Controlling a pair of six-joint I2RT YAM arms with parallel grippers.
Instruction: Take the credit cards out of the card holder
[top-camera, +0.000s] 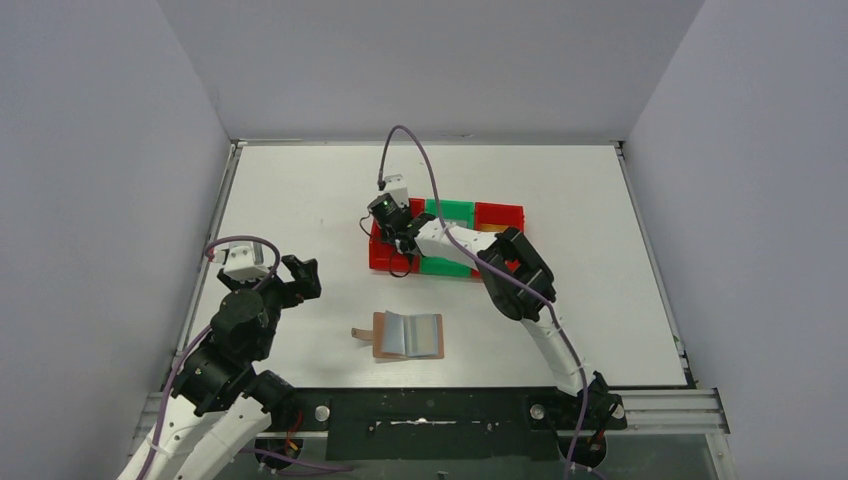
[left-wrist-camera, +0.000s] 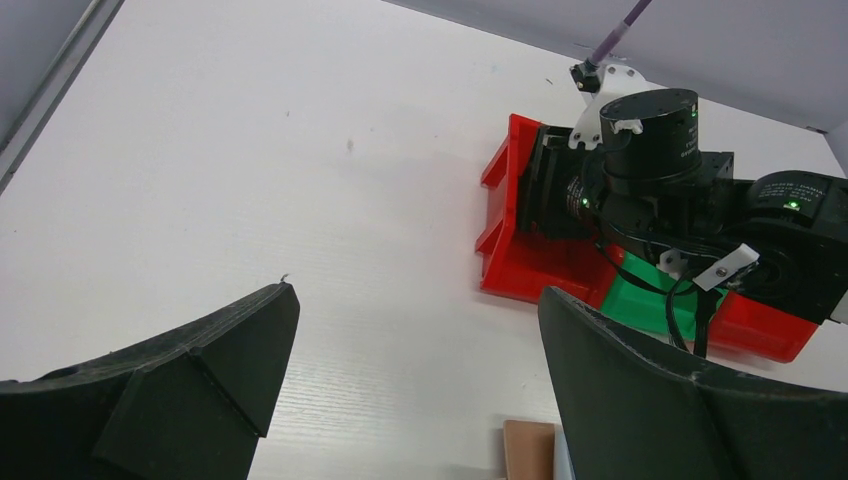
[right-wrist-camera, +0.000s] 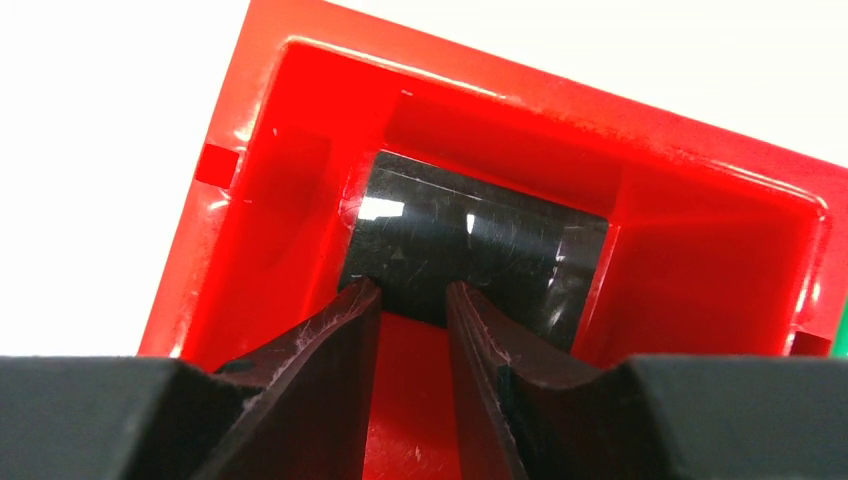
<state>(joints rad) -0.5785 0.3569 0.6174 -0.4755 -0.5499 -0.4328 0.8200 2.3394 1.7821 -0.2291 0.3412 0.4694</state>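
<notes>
The card holder (top-camera: 408, 335) lies open on the table near the front, tan-brown with grey-blue lining and its strap tab to the left; its tan corner shows in the left wrist view (left-wrist-camera: 528, 448). A black credit card (right-wrist-camera: 480, 245) lies flat on the floor of a red bin (right-wrist-camera: 600, 112). My right gripper (right-wrist-camera: 412, 288) reaches down into that bin (top-camera: 382, 258), jaws a little apart, tips at the card's near edge, with red floor showing between them. My left gripper (top-camera: 298, 272) is open and empty above the table, left of the card holder. Other cards are partly visible in the green bin and the right red bin.
The red and green bins (top-camera: 447, 211) stand in a block at the table's middle, with the right arm (left-wrist-camera: 650, 160) bent over them. A purple cable loops above the right wrist. Grey walls enclose the table on three sides.
</notes>
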